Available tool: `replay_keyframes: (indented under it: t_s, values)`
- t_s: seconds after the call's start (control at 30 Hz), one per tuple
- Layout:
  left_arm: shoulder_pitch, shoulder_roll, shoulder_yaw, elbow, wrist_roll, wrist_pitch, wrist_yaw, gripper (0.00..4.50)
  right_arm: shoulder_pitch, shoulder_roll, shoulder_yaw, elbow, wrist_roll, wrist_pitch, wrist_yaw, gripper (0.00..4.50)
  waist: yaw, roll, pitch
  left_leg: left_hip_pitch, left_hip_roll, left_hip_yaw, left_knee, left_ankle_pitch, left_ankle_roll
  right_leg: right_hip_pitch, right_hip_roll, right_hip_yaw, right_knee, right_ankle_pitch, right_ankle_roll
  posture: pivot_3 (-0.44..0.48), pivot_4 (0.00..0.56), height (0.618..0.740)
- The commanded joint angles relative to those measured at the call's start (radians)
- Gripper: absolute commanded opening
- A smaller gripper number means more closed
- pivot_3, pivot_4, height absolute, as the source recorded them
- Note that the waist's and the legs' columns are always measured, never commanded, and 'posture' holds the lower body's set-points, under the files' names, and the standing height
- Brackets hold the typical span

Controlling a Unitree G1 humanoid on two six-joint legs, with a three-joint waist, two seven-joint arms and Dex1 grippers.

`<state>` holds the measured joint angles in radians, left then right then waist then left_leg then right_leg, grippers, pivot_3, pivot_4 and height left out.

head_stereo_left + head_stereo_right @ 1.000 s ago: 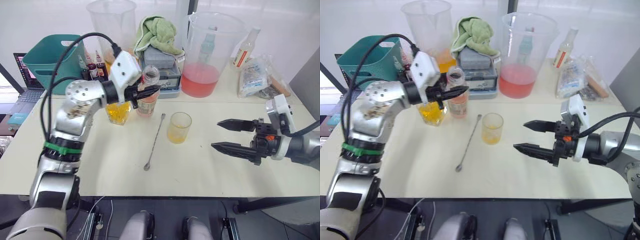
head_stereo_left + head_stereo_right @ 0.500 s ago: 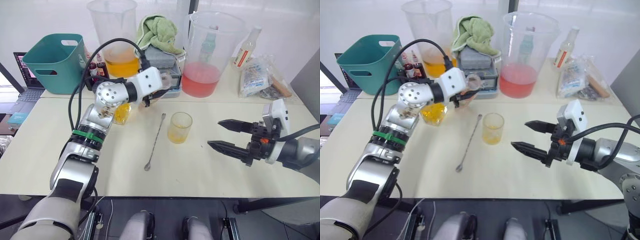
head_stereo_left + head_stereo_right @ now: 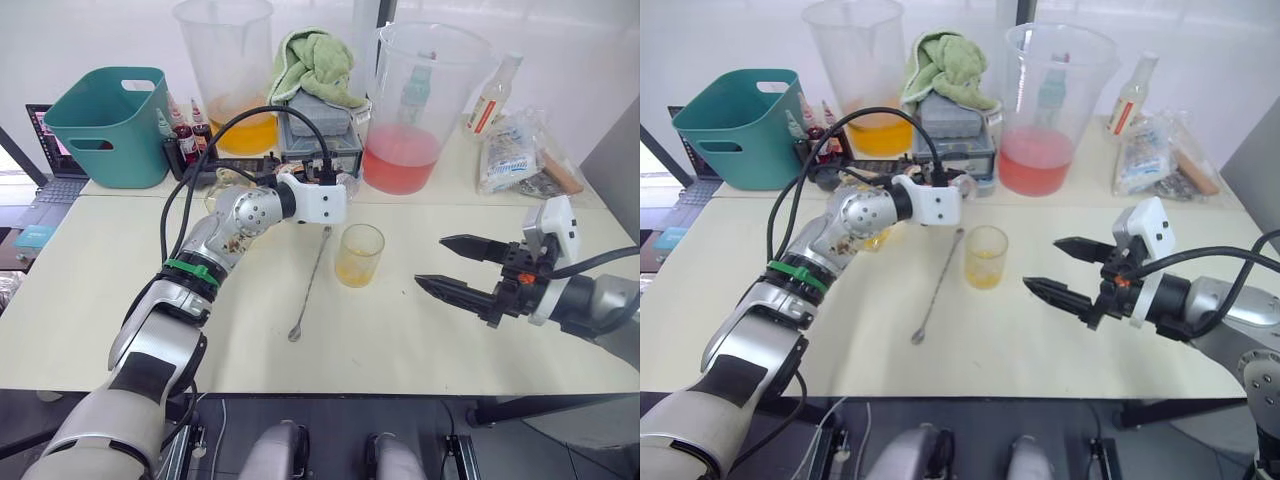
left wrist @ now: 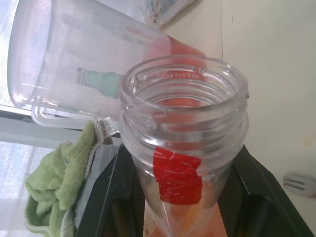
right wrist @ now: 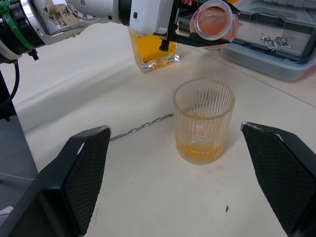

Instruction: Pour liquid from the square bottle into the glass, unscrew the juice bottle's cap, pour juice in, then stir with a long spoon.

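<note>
Left claw [image 5: 170, 37] tips the juice bottle [image 5: 213, 23] toward the glass [image 5: 203, 121].

We cannot see the juice bottle's [image 4: 185, 148] lower body, cut off by the left wrist view's edge between the left gripper's fingers [image 4: 259, 197]. In the head views the left gripper's [image 3: 340, 185] housing hides most of it.

Bright backlit window glare; shadows apparently soft.
</note>
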<state>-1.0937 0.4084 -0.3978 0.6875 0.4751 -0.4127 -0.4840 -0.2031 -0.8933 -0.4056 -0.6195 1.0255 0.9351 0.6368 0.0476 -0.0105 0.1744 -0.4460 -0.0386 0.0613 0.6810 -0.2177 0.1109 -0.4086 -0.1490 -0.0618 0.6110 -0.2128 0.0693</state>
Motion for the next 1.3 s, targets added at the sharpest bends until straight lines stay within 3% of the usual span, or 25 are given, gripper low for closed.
replay_keyframes:
  t_s: [0.03, 0.3, 1.3]
  values:
    - [-0.048, -0.005, -0.002, -0.012, 0.035, -0.035, 0.052, 1.42, 0.003, -0.005, -0.034, -0.023, 0.014, -0.03, -0.004, 4.48, 0.0, 0.0, 0.0, 0.0, 0.0, 0.0, 0.0, 0.0, 0.0, 0.0, 0.0, 0.0, 0.0, 0.0, 0.0, 0.0, 0.15, 0.74]
    - [-0.052, -0.009, -0.032, -0.018, 0.127, -0.045, 0.12, 1.42, 0.001, -0.006, -0.025, -0.02, 0.011, -0.04, -0.007, 4.48, 0.0, 0.0, 0.0, 0.0, 0.0, 0.0, 0.0, 0.0, 0.0, 0.0, 0.0, 0.0, 0.0, 0.0, 0.0, 0.0, 0.15, 0.74]
    - [0.016, 0.017, -0.084, -0.168, 0.306, -0.007, 0.185, 1.42, -0.034, -0.001, 0.004, -0.012, 0.012, -0.043, -0.027, 4.48, -0.002, 0.0, 0.0, 0.0, 0.0, 0.0, 0.002, 0.001, -0.001, 0.0, 0.0, 0.0, 0.001, 0.0, 0.0, 0.0, 0.15, 0.74]
